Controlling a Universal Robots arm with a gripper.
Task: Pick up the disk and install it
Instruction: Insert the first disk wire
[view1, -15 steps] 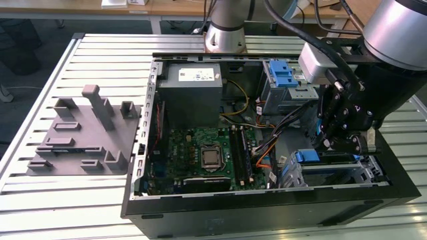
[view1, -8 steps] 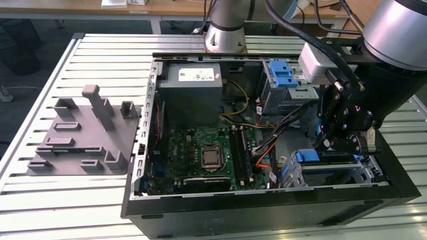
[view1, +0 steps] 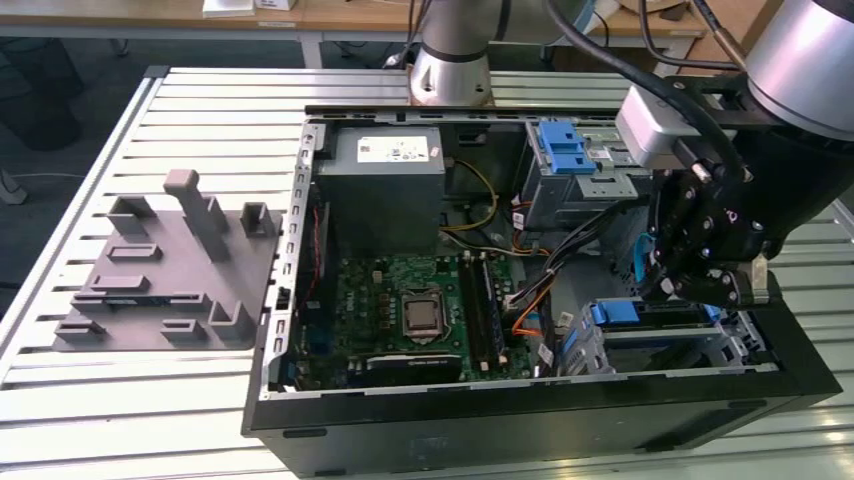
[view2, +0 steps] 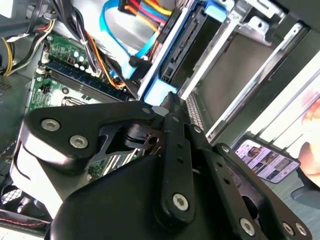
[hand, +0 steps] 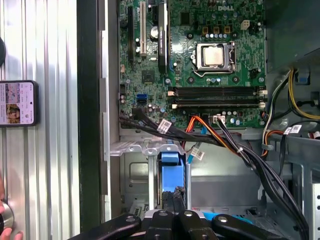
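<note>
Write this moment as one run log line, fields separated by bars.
gripper: over drive bay, at disk | disk: standing in bay slot of computer case | fingers: state unclear

Slatted metal table (view1: 80, 400), wooden desks (view1: 360, 15) behind.

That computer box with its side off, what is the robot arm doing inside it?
The robot's gripper is reaching into the open computer case, at the corner on the exterior view's right. It sits right at the disk, a drive in a blue frame standing on edge in a metal drive cage. The disk is already in the cage's slot. The green motherboard lies beside it. A grey plastic fixture rests on the table outside the case.
</note>
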